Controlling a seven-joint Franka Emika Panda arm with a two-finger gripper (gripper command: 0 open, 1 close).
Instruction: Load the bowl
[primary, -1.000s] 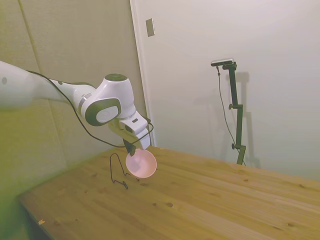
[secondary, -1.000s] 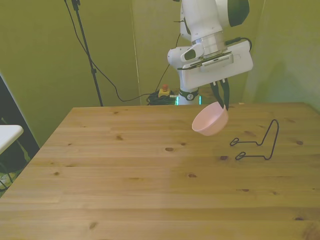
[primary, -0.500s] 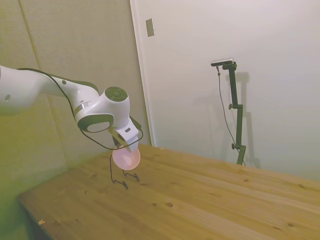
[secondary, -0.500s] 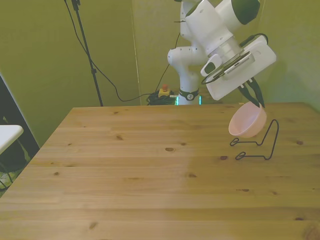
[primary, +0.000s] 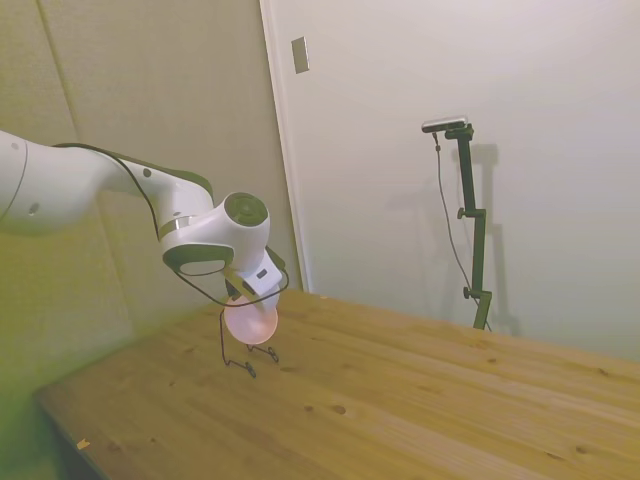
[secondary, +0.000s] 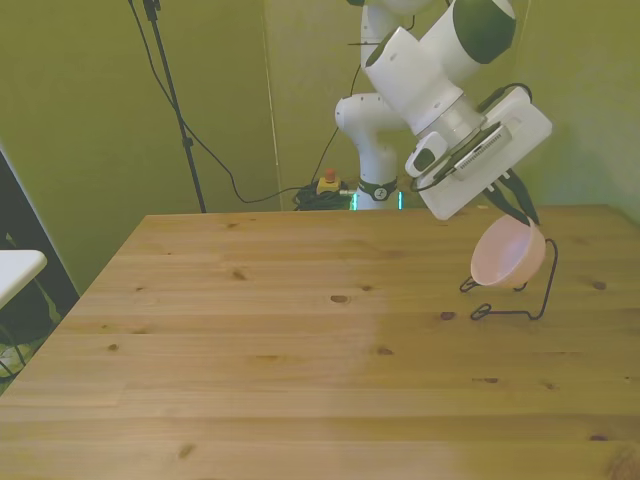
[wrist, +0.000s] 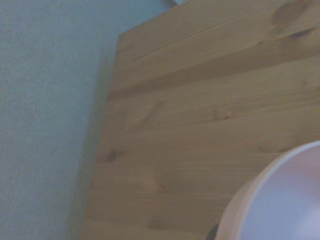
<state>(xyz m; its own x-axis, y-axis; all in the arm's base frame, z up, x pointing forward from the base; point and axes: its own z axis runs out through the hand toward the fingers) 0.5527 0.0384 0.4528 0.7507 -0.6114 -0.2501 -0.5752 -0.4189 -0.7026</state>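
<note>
Bowl (secondary: 508, 254), pale pink and tipped steeply on its side, hangs from the gripper (secondary: 521, 212) just above the table (secondary: 300, 340) at the wire rack (secondary: 515, 295). The dark fingers (secondary: 524, 207) are closed on its upper rim. In the front view the bowl sits at that view's right, its open side turned toward that view's left and its rounded underside close against the rack's upright loop; whether it touches the wire cannot be told. The rack's two small feet rest on the wood just below the bowl. In the side view the bowl (primary: 250, 319) shows as a pink disc below the arm's wrist, in front of the rack (primary: 238, 345), whose thin black upright rises beside it, while the gripper (primary: 243, 297) is mostly hidden by the white wrist housing. The arm (secondary: 440, 75) slants down from the top of the front view, with a black cable looping under the wrist. The wrist view shows a blurred curve of the bowl's rim (wrist: 280, 200) over bare planks of the table (wrist: 200, 115), with the table's edge and a pale wall beyond.
</note>
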